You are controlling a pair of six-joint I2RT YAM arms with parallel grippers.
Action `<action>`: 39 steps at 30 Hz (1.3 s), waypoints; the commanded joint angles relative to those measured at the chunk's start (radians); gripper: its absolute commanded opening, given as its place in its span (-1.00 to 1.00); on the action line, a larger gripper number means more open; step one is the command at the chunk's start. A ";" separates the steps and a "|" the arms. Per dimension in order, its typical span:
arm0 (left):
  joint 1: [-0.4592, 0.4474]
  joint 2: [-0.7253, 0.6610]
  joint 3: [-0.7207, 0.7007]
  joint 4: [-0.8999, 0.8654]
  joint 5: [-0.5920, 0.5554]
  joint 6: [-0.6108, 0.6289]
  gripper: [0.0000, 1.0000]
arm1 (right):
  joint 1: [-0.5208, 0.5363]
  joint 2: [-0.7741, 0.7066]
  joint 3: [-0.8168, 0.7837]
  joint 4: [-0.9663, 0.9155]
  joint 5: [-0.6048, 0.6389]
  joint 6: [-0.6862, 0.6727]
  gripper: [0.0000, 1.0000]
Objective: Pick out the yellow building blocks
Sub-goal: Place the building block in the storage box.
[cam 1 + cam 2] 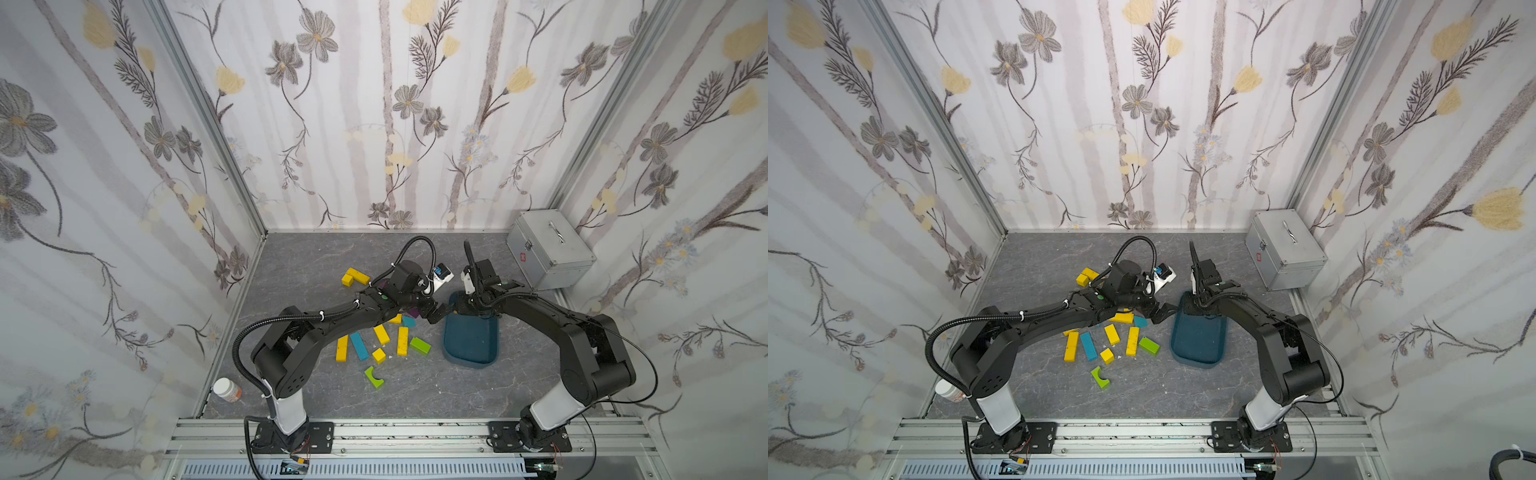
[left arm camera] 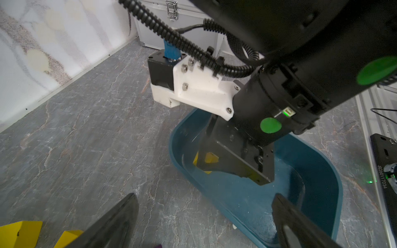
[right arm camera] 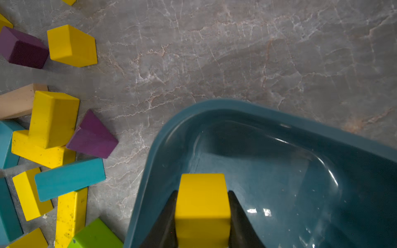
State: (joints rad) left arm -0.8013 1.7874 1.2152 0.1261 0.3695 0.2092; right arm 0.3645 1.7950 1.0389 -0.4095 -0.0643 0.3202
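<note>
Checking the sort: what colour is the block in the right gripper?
Bright yellow. The block shows best in the right wrist view, above the teal tray.

The grey marble-patterned tabletop carried a loose cluster of blocks near its middle: yellow building blocks, a teal bar, lime green blocks, purple blocks and a peach bar. A dark teal tray lay just beside the cluster. A metal case stood in the far corner on the right arm's side. A white bottle lay near the front edge on the left arm's side.
</note>
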 commanded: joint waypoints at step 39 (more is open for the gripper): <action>0.004 -0.132 -0.084 -0.073 -0.048 0.055 1.00 | 0.054 -0.081 0.069 -0.070 0.113 0.042 -0.14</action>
State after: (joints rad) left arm -0.7986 1.6779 1.1358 0.0414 0.3256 0.2584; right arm 0.4023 1.7359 1.0927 -0.4458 -0.0010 0.3370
